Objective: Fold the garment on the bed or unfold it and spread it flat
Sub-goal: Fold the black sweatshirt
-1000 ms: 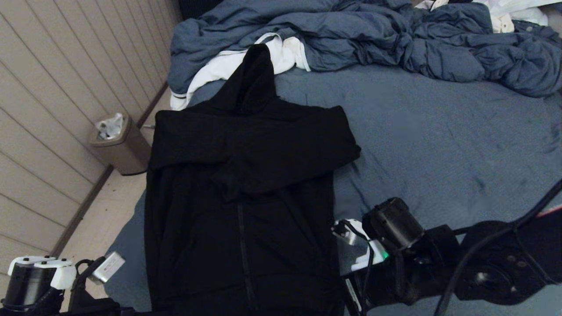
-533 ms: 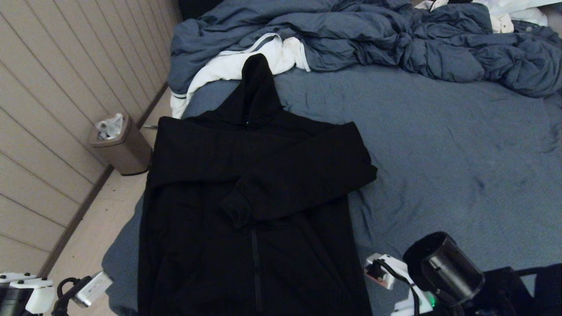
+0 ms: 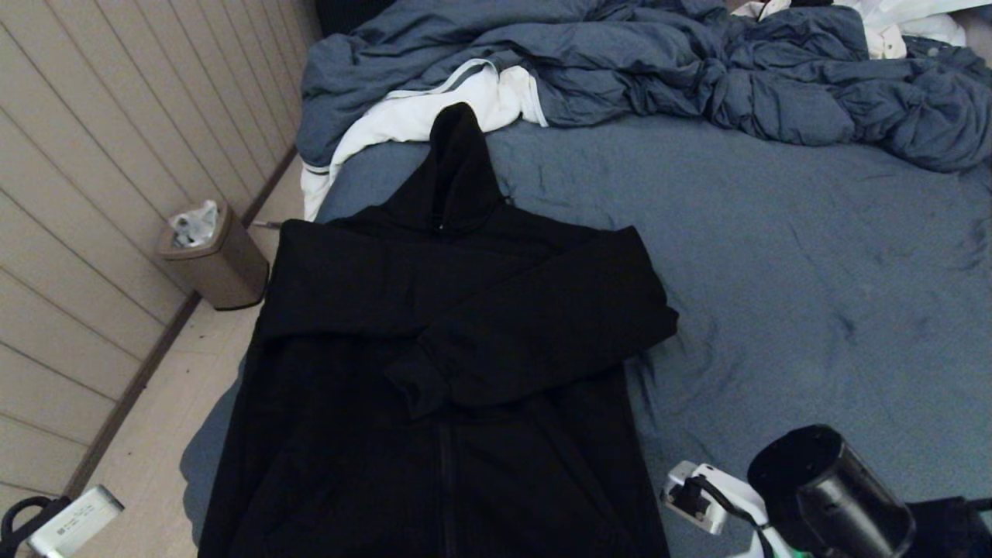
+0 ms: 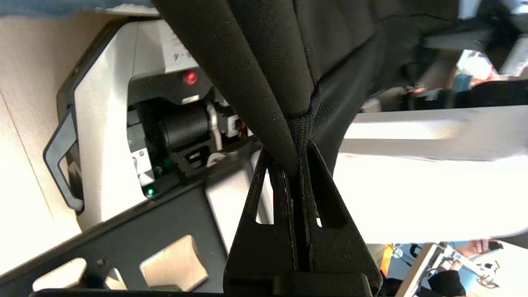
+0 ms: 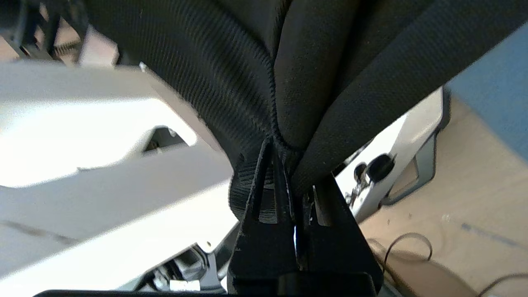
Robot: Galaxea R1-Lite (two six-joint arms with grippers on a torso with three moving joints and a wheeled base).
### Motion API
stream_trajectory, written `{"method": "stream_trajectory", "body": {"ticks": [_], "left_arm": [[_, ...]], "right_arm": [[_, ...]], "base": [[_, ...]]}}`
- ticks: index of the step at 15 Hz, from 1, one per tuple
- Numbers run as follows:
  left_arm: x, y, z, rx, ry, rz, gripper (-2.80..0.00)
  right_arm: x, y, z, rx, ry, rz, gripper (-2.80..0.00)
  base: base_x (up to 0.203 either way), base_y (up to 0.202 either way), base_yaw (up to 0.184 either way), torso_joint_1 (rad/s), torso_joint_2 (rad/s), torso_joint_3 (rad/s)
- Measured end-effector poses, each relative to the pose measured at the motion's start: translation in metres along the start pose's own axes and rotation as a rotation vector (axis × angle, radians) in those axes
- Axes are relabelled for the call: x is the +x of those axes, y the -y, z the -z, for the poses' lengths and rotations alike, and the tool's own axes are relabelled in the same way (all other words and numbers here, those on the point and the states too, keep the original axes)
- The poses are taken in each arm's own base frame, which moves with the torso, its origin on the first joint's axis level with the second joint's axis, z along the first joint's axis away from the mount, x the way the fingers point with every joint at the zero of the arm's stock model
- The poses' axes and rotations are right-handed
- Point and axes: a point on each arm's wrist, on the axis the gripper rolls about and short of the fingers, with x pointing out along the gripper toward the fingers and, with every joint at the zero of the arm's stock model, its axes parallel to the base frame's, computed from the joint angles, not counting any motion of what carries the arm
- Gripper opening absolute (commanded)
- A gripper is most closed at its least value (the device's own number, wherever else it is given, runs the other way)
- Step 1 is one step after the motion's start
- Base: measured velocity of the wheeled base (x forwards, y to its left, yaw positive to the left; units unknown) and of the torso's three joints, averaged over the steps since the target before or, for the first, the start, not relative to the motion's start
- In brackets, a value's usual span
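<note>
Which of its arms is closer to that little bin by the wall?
Left. The left arm shows at the bed's bin-side corner, below the trash bin; the right arm is on the hoodie's far side from the bin.

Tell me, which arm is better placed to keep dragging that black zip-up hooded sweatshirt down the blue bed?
Neither alone. The left gripper and the right gripper are each shut on the black hooded sweatshirt, at its near edge. Pulling with one would likely skew it on the slate-blue bed.
</note>
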Motion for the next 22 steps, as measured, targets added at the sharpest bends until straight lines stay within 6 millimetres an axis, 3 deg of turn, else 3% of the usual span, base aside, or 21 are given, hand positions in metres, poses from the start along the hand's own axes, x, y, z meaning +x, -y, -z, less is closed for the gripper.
{"method": "stream_trajectory", "body": {"ticks": [4, 13, 17, 22], "left_arm": [[-0.017, 0.024, -0.032, 0.068, 0.098, 0.031, -2.80], [-0.017, 0.051, -0.122, 0.118, 0.203, 0.011, -2.80], [-0.021, 0.067, -0.170, 0.116, 0.281, 0.032, -2.80], [0.010, 0.052, -0.218, 0.094, 0.283, 0.024, -2.80]], "right_arm": [[-0.022, -0.012, -0.031, -0.015, 0.120, 0.032, -2.80], [-0.092, -0.019, -0.117, 0.011, 0.454, 0.073, -2.80], [-0.097, -0.007, -0.145, 0.044, 0.521, 0.119, -2.80], [-0.087, 0.012, -0.184, 0.079, 0.565, 0.183, -2.80]], "base": [[0.000, 0.000, 0.000, 0.000, 0.00, 0.000], [0.000, 0.000, 0.000, 0.000, 0.00, 0.000], [0.000, 0.000, 0.000, 0.000, 0.00, 0.000], [0.000, 0.000, 0.000, 0.000, 0.00, 0.000]]}}
